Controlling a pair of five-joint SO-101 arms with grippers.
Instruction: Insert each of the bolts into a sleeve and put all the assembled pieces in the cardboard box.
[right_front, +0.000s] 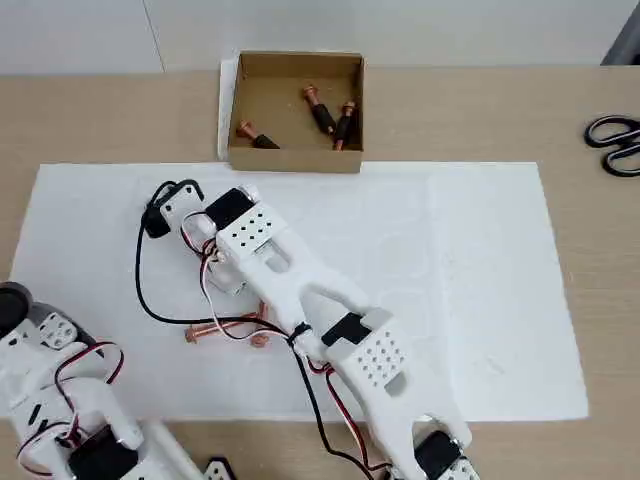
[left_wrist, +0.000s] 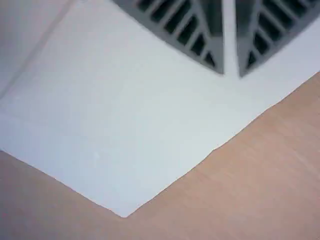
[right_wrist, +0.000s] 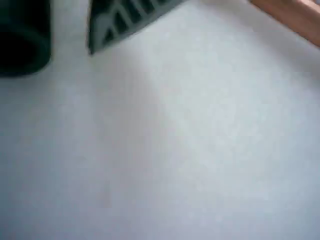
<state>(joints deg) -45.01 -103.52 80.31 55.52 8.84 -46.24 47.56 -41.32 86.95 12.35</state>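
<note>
The cardboard box (right_front: 229, 108) stands at the back of the table with three assembled pieces inside: one (right_front: 256, 137) at its left, two (right_front: 320, 112) (right_front: 345, 124) at its right. Loose copper bolts (right_front: 222, 329) lie on the white paper, partly under a cable and the right arm. My right gripper (right_front: 166, 211) is low over the paper's left part, with a black sleeve (right_front: 154, 222) (right_wrist: 20, 40) right at its tip. My left gripper (left_wrist: 231, 70) hangs shut and holds nothing, above the paper's near left corner.
White paper (right_front: 480, 280) covers the table's middle. In the left wrist view its corner (left_wrist: 125, 214) meets bare wood. Black scissors (right_front: 614, 144) lie at the far right edge. The left arm's wrist and gripper fill the near left corner.
</note>
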